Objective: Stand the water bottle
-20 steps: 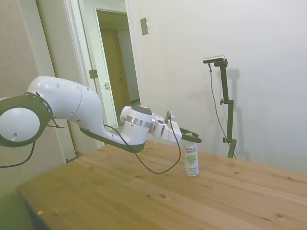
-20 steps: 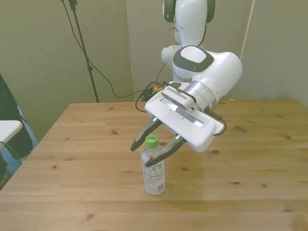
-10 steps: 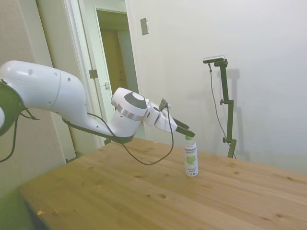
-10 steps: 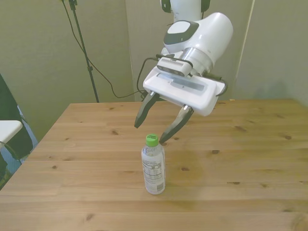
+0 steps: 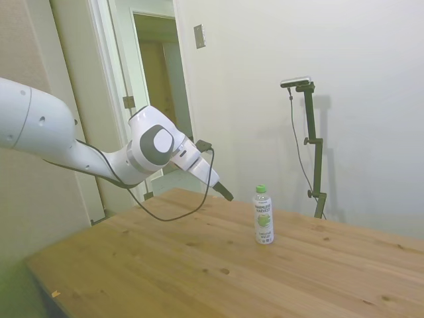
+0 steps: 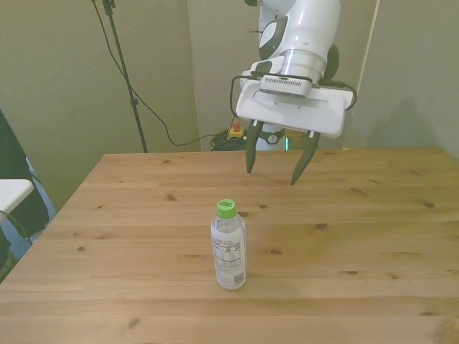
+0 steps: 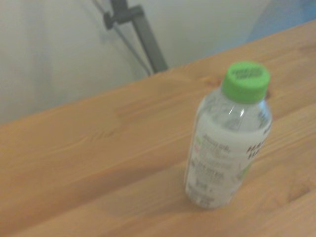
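The water bottle (image 6: 228,247) stands upright on the wooden table (image 6: 373,236), a small clear bottle with a green cap and a white label. It also shows upright in the side view as the bottle (image 5: 263,216) and, blurred, in the wrist view as the bottle (image 7: 228,138). My gripper (image 6: 272,163) hangs open and empty above the table, behind the bottle and a little toward the front view's right, well apart from it. In the side view the gripper (image 5: 224,193) is to the left of the bottle, at about cap height.
A doorway (image 5: 159,86) opens in the wall behind the arm in the side view. Cables and a small yellow object (image 6: 234,132) lie on the floor behind the table.
The gripper has let go of the bottle's neck, opened, and drawn back and up away from it. The bottle stays standing in the same spot.
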Motion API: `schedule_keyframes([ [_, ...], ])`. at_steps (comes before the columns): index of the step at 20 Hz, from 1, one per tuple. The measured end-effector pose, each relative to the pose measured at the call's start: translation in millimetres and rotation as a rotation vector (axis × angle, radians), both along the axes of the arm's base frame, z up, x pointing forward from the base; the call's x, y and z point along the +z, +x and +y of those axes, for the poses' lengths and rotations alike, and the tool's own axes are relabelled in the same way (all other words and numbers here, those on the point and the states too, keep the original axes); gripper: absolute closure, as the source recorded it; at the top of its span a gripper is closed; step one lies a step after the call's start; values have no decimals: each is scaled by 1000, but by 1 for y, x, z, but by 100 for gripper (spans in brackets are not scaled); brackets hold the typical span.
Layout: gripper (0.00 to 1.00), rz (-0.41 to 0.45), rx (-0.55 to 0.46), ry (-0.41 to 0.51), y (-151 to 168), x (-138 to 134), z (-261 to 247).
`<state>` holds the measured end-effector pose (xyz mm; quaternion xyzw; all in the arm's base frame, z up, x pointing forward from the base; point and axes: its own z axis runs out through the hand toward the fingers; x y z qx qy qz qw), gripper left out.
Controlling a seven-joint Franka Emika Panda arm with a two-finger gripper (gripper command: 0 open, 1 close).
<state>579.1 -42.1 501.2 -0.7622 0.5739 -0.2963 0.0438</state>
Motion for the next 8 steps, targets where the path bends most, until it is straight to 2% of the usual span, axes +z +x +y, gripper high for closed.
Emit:
schedule_keyframes([
  [8, 0, 230, 282, 151, -33, 14, 18],
])
